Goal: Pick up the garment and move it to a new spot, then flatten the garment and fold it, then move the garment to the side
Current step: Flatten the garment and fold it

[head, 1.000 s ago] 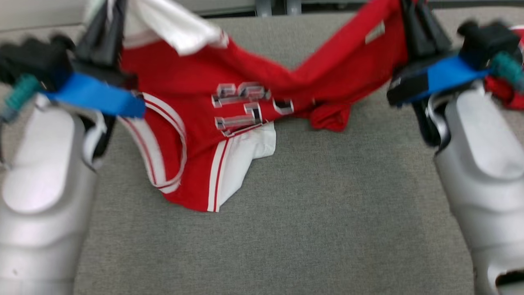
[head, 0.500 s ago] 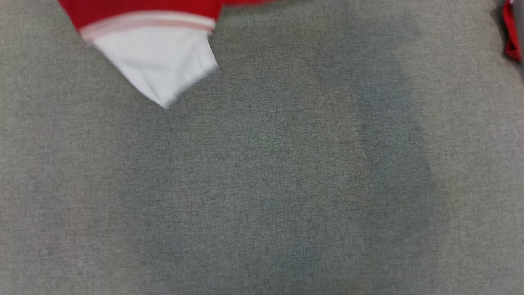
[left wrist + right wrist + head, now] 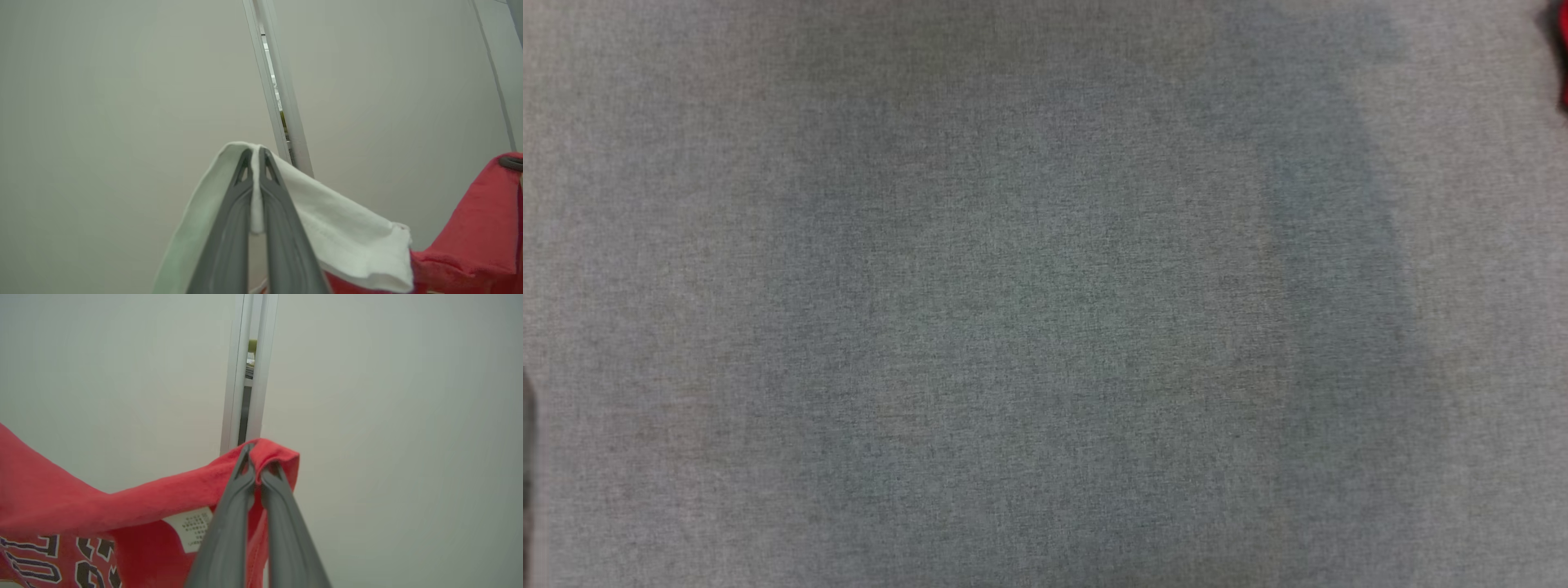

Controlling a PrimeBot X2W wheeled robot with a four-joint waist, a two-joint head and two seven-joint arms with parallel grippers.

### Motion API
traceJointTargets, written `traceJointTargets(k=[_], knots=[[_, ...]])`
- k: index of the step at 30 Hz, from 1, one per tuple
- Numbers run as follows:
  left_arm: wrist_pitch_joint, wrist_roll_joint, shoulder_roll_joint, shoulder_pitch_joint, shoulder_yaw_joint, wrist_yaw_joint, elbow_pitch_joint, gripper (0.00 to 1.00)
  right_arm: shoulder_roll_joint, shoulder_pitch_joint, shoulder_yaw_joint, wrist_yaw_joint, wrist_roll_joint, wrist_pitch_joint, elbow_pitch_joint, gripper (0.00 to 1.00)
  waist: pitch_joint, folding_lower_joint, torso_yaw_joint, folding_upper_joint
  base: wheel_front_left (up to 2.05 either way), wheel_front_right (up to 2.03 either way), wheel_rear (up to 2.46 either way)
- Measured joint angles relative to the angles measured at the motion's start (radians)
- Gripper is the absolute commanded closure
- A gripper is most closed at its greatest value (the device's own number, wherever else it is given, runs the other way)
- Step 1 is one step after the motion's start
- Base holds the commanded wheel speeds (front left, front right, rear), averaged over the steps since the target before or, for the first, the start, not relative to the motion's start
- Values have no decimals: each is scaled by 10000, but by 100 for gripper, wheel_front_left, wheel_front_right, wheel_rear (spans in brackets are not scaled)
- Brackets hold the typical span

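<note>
While the grey woven cloth surface (image 3: pixel 1045 327) lies broad and bare beneath the head camera, with a sliver of red cloth (image 3: pixel 1562 77) at its upper right edge too small to identify, the red-and-white sports jersey (image 3: pixel 81 498) hangs in the air in front of a white vertical frame post (image 3: pixel 245 375) set between plain pale wall panels. Open wall spreads to either side of the post in both wrist views. Just below the post, the left gripper (image 3: pixel 255 153) has its two dark fingers pressed together on a fold of the jersey's white fabric, which wraps over the fingertips and drapes down to the right of the post, meeting red cloth at that view's right edge. Its counterpart, the right gripper (image 3: pixel 257 457), is likewise clamped tight at the foot of the post, pinching a bunched red edge. From there the jersey's long axis runs away to the left of the post and sags. A small white label (image 3: pixel 190 526) shows beside the fingers, and black-and-white lettering (image 3: pixel 41 555) hangs lower, at that view's bottom left corner.
</note>
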Motion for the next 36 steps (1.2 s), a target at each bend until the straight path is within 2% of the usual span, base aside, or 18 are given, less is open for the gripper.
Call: traceJointTargets(k=[7, 12, 19, 27, 36], knots=[[2, -111, -274, 2954, 604, 178, -1338, 100, 253, 2666, -322, 0, 140, -2, -1335, 100, 51, 0, 135, 0, 0, 0, 0], [0, -2, -581, 6001, 1135, 441, -2677, 100, 428, 5256, -658, 0, 100, 0, -2414, 100, -365, 0, 153, 0, 0, 0, 0], [2, 232, -915, 9771, 1762, 589, -4180, 100, 685, 8424, -746, 0, 334, -2, -3461, 100, -1176, -2, 207, 0, 0, 0, 0], [0, 219, -1528, 13274, 2238, 639, -4930, 100, 869, 11141, -884, 0, 763, 0, -3906, 100, -2175, -3, 156, 0, 0, 0, 0], [2, 232, -1906, 15597, 2533, 673, -5102, 100, 966, 13418, -1216, 0, 855, 10, -4000, 100, -3220, -4, 268, 0, 0, 0, 0]])
